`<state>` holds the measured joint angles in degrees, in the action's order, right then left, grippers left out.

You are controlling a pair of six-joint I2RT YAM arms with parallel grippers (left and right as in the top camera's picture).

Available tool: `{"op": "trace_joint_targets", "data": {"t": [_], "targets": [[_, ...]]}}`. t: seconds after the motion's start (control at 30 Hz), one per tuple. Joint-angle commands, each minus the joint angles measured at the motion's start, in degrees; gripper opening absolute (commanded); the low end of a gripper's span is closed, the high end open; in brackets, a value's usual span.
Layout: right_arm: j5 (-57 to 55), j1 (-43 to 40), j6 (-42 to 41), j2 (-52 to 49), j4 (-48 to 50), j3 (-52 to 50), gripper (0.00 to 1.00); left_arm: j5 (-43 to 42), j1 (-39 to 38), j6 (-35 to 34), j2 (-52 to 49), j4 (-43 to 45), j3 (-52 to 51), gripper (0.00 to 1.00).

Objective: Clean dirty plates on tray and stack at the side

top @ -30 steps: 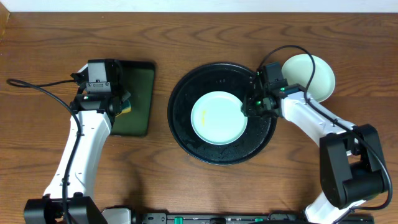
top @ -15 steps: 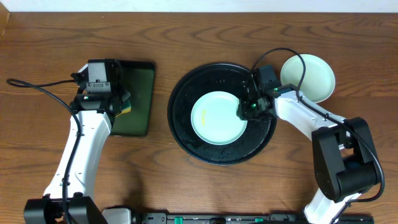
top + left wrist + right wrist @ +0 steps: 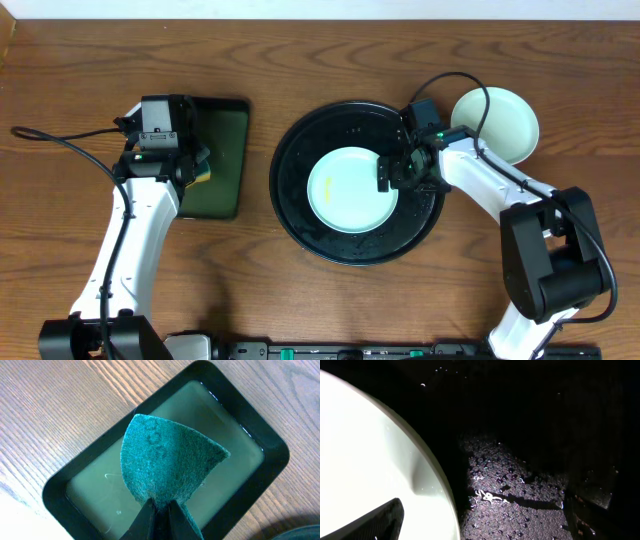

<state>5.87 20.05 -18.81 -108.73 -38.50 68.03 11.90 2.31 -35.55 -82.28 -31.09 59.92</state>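
A pale mint plate [image 3: 348, 190] lies on the round black tray [image 3: 290, 150]. My right gripper [image 3: 397, 175] sits low at the plate's right rim, jaws wide open. In the right wrist view the plate's edge [image 3: 365, 460] lies between the fingers, one finger [image 3: 377, 522] over the plate and the other [image 3: 585, 515] over the wet tray floor [image 3: 520, 475]. A second pale plate [image 3: 497, 122] rests on the table right of the tray. My left gripper [image 3: 195, 165] [image 3: 160, 506] is shut on a green sponge [image 3: 167, 460].
The left gripper holds the sponge above a small rectangular black tray [image 3: 225, 150] [image 3: 272, 455] with a greenish floor. Cables trail from both arms. Bare wood table lies all around.
My right gripper has opened wide and shifted slightly left, onto the plate's right rim. The left arm and sponge have not moved.
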Motion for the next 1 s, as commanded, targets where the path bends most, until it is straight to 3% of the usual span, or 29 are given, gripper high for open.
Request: {"op": "trace_joint_targets", "data": {"t": [0.0,0.1,0.2,0.3,0.47,0.57,0.7,0.83,0.97], "targets": [[2.54,-0.66,6.78,-1.44,-3.52,3.48,0.99,0.07,0.20,0.37,0.28,0.26,-0.35,0.08],[2.51,-0.72,11.54,-1.46,-9.73,7.74,0.95,0.07,0.20,0.37,0.28,0.50,-0.35,0.08],[0.42,-0.31,12.04,-1.44,-11.82,10.73,0.81,0.07,0.20,0.37,0.28,0.52,-0.35,0.08],[-0.48,-0.11,12.07,-1.44,-10.71,11.41,0.72,0.07,0.20,0.37,0.28,0.48,-0.35,0.08],[-0.46,0.07,13.75,-3.28,-8.87,11.41,0.65,0.04,0.20,0.37,0.28,0.46,-0.37,0.08],[-0.46,0.94,14.86,-5.55,-8.04,11.41,0.54,0.07,0.20,0.37,0.28,0.48,-0.37,0.08],[-2.25,2.54,15.23,-7.32,-7.48,11.41,0.53,0.07,0.20,0.37,0.28,0.46,-0.37,0.08],[-3.10,3.45,15.04,-7.56,-7.34,11.41,0.44,0.07,0.20,0.37,0.28,0.46,-0.35,0.08],[-5.05,3.67,14.38,-7.65,-7.39,11.41,0.24,0.07,0.20,0.37,0.28,0.46,-0.37,0.08]]}}
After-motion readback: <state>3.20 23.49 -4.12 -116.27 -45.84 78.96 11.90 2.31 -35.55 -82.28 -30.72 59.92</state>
